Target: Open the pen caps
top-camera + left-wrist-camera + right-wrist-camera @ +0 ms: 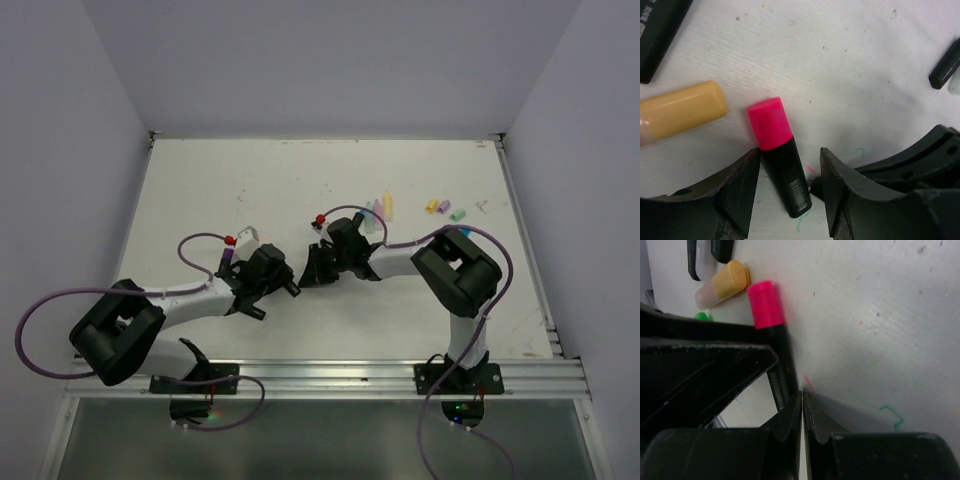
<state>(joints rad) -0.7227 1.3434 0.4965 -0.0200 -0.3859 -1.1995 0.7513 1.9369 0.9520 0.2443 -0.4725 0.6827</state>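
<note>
A pen with a black barrel (787,180) and a pink pen cap (769,123) lies flat on the white table. My left gripper (790,170) straddles the barrel with its jaws open. The barrel leans on one finger (740,195), and a gap shows to the other finger (845,200). My right gripper (802,395) is shut with nothing in it, its tips on the table right beside the barrel (782,360), below the pink cap (765,305). In the top view both grippers (290,285) (312,270) meet mid-table and hide most of the pen.
An orange-capped pen (685,107) lies just left of the pink cap. A black bar (660,35) sits at the far left and a black piece (945,65) at the right. Pastel pens (380,208) stand at the back, with loose caps (445,208) to their right.
</note>
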